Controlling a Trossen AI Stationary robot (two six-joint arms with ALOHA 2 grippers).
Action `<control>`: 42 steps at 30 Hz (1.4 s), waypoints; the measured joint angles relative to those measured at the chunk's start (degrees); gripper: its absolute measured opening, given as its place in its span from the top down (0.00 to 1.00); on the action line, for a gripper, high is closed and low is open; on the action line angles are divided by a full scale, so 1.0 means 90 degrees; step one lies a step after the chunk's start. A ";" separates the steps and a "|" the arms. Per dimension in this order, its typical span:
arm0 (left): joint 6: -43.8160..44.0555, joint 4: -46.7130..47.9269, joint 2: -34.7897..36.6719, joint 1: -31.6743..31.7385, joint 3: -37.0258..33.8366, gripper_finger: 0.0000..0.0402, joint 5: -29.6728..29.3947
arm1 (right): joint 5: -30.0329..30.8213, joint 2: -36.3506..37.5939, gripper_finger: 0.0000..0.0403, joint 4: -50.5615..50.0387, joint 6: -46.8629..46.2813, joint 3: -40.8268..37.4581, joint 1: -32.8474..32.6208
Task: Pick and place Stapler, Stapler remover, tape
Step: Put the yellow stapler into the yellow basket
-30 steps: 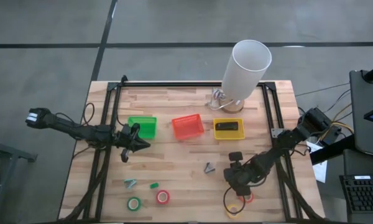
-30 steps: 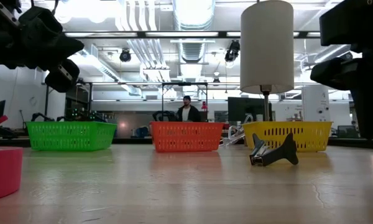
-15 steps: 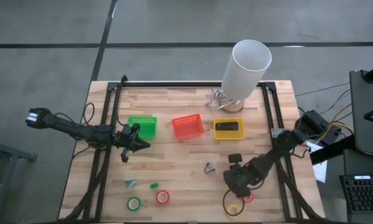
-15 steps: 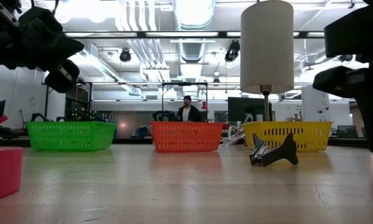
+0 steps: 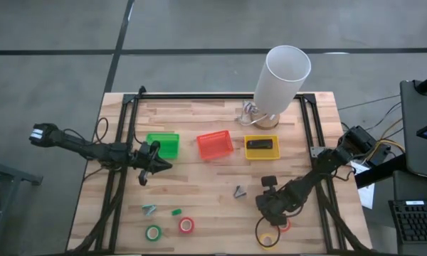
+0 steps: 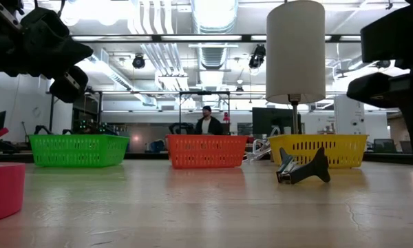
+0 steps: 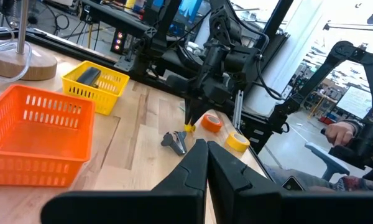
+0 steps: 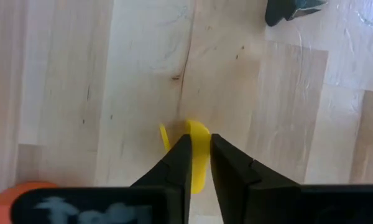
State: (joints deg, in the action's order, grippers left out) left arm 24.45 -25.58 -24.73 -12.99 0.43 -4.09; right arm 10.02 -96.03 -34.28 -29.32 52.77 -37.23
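The dark stapler [image 5: 260, 144] lies in the yellow bin [image 5: 275, 153]. A dark staple remover [image 5: 239, 190] rests on the table. Green tape [image 5: 153, 232] and red tape [image 5: 186, 225] lie near left. Yellow tape [image 5: 268, 238] and orange-red tape [image 5: 283, 226] lie near right. My right gripper [image 8: 199, 152] points down beside those two rolls, shut on a small yellow thing [image 8: 198, 134]. My left gripper [image 7: 205, 149] is shut and empty, above the table by the green bin [image 5: 163, 145]. My right gripper pinches the small yellow thing [image 8: 199, 163] between its two fingers, from above, pointing down. A thin yellow edge [image 8: 163, 138] sticks out to one side of the fingers. Whether it is clear of the table, I cannot tell.
An orange bin [image 5: 215, 144] stands between the green and yellow bins. A white lamp [image 5: 281, 82] on a wooden base stands at the far edge. Two small green things [image 5: 149, 209] [image 5: 176, 212] lie near the left tapes. A person stands far behind the table [image 6: 206, 124].
My right arm has shifted slightly in the low view, now shut on the yellow thing. Everything else has kept its place.
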 joint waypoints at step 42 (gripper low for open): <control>0.0000 0.0045 0.0000 0.0000 0.0000 0.98 0.0000 | 0.3392 0.0749 0.94 -0.2193 0.1405 0.0924 0.1351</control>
State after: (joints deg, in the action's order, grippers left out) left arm 24.45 -25.18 -24.73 -13.00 0.43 -4.09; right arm 40.55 -89.30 -54.01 -16.67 61.09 -25.07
